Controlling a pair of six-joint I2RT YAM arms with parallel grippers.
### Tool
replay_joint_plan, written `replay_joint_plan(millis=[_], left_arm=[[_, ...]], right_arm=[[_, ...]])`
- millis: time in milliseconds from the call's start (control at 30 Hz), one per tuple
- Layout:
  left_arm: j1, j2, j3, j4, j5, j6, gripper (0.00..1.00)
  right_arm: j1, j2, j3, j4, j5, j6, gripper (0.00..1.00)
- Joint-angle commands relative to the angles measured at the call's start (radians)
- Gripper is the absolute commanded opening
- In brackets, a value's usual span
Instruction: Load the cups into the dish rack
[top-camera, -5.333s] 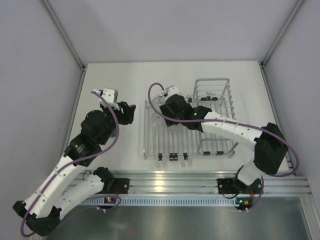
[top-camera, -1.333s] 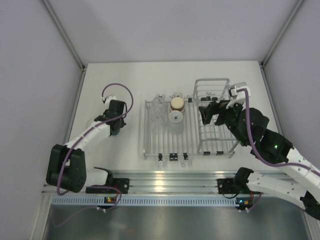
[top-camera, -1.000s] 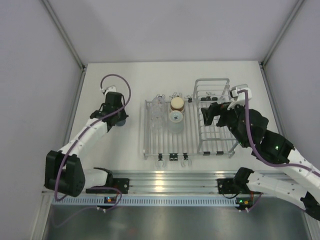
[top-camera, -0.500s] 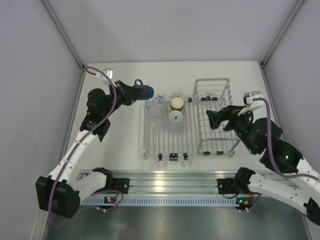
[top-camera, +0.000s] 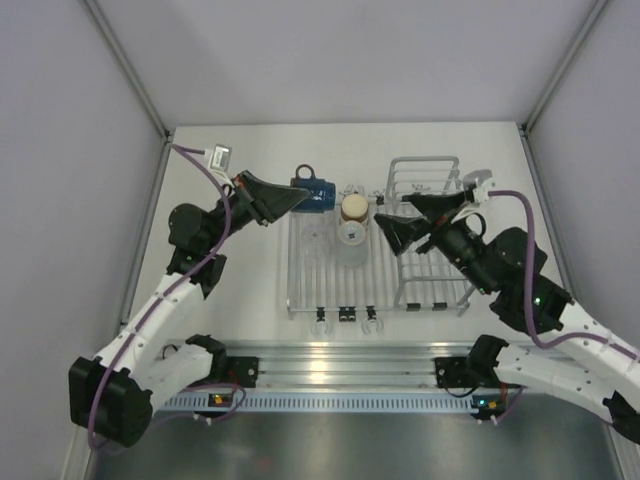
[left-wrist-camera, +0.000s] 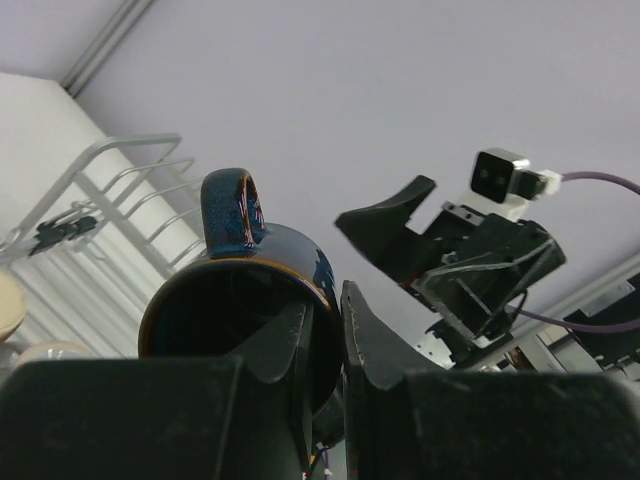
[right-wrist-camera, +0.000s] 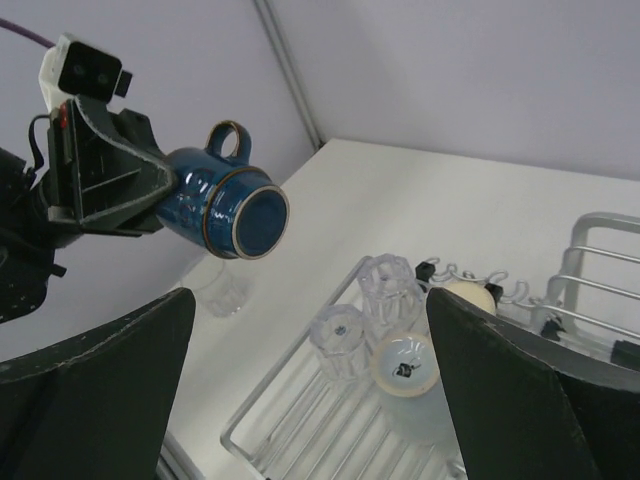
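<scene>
Carrying the mug (top-camera: 318, 193) to the rack (top-camera: 300, 300), by the look of it, with most of the other cups (top-camera: 350, 232) already down on the flat bars.

Top view first: clamped in the left gripper (top-camera: 297, 196), held in the air on its side just over the rack's upper left corner, handle toward the top of the frame. Stretched in from lower left on a long arm (top-camera: 160, 300), wrist levelled out. Hovering right of centre with the right gripper (top-camera: 395, 212), spread wide and holding nothing, over the seam between bars and basket, aimed left at the mug.

Switching to the left wrist: looking into the dark mouth, handle up, wall pinched between the fingers (left-wrist-camera: 365, 340), one seemingly inside the rim. Beyond it, mid-frame, the right gripper gaping.

Over to the right wrist: facing the mug's far end in the upper left, base or mouth hard to call. Framed by its own dark fingers (right-wrist-camera: 100, 400) at both lower corners, far apart. At bottom centre, clear cup (right-wrist-camera: 390, 285), pale cup (right-wrist-camera: 405, 362) and tan cup (right-wrist-camera: 470, 295) sitting on the bars.

Next, probably: tipping the mug over and lowering it onto a free stretch of bars, or passing it across to the open gripper. Either way, steering clear of the parked cups.
</scene>
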Motion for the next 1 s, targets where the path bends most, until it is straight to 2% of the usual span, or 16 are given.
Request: replay_joint_plan(millis=[0,167,667,800,967], left_arm=[[-0.033,-0.028,0.019,0.151,-0.022,-0.021,0.00],[-0.089,-0.020,0.015,0.151,-0.051,-0.011,0.00],[-0.161,-0.018,0.019,0.168,-0.122,0.003,0.00],[-0.175,-0.015,-0.001,0.237,-0.135,-0.035,0.00],[-0.186,0.015,-0.046,0.419,-0.148,-0.158,0.00]], right_arm=[[0.014,0.053,-0.031,0.199,-0.123,0.033,0.99],[0.012,0.070,-0.077,0.362,-0.191,0.065,0.99],[0.014,0.184,-0.108,0.544,-0.297,0.108,0.99],[0.012,0.190,-0.119,0.567,-0.303,0.110,0.99],[0.012,0.201,-0.131,0.612,-0.311,0.113,0.99]])
